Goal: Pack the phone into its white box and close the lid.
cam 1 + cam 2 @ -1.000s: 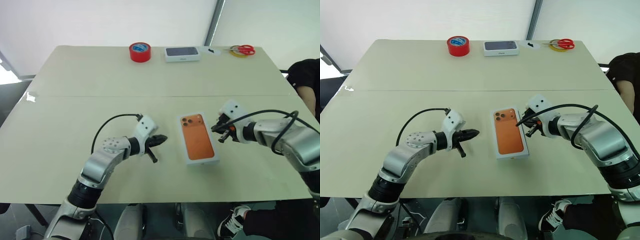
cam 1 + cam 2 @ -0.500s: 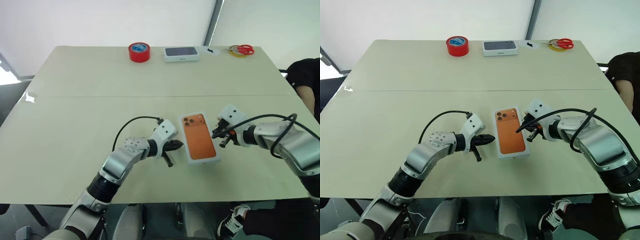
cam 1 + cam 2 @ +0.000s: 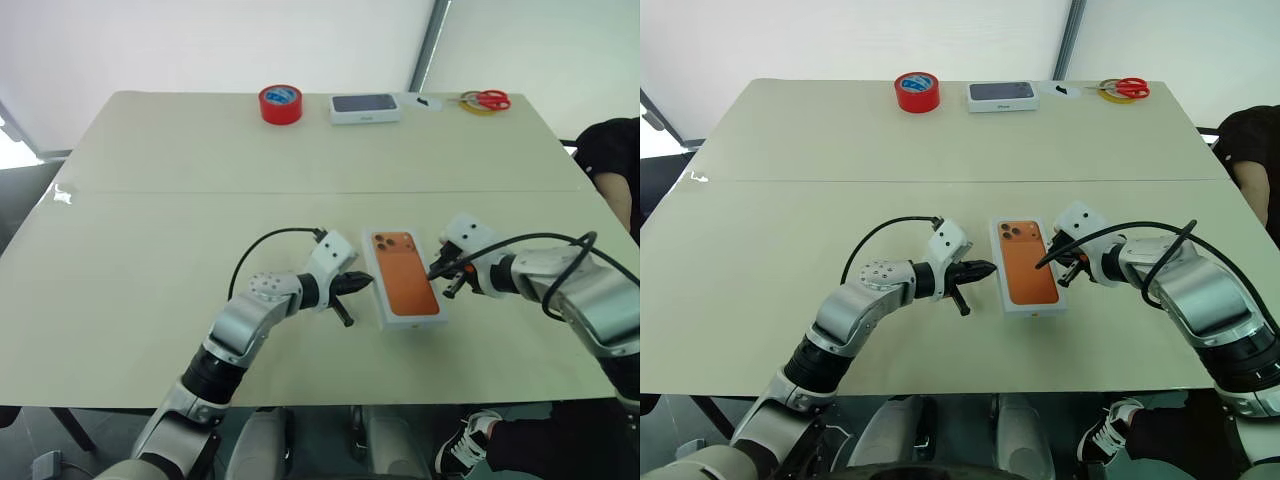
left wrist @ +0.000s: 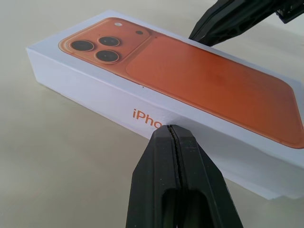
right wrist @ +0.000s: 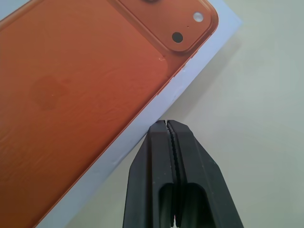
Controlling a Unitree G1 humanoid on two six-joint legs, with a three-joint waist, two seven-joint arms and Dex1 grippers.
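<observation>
**Desk:** Item one, the white box?

**Operator:** From my seat, the white box [image 3: 405, 286] lies flat on the table [image 3: 150, 230], closed, right of centre in the near half. Its top carries a picture of an orange phone, with the three lenses at the far end. Orange lettering runs along the long side wall facing the left arm. I can't see the phone itself, so I leave it unlisted. The lid is on; I can't pick out a seam from here.

**Desk:** Item two, the left gripper?

**Operator:** The left gripper [image 3: 364, 281] sits at nine o'clock of the box, fingers pressed together with nothing between them. In its wrist view the joined tips meet the lettered side wall; I read that as touching or just short of it.

**Desk:** Item three, the right gripper?

**Operator:** The right gripper [image 3: 433, 271] is at three o'clock of the box, fingers likewise pressed together, holding nothing. Its tips lie at the box's long right edge, just beside the white border.

**Desk:** Remaining stock?

**Operator:** Along the far edge, well apart from the box: a red tape roll [image 3: 280, 104] at eleven o'clock, a second white box with a dark top [image 3: 365, 108] at twelve, and red-handled scissors [image 3: 487, 99] at one o'clock. A person's dark sleeve [image 3: 612, 160] shows at the right edge.
</observation>
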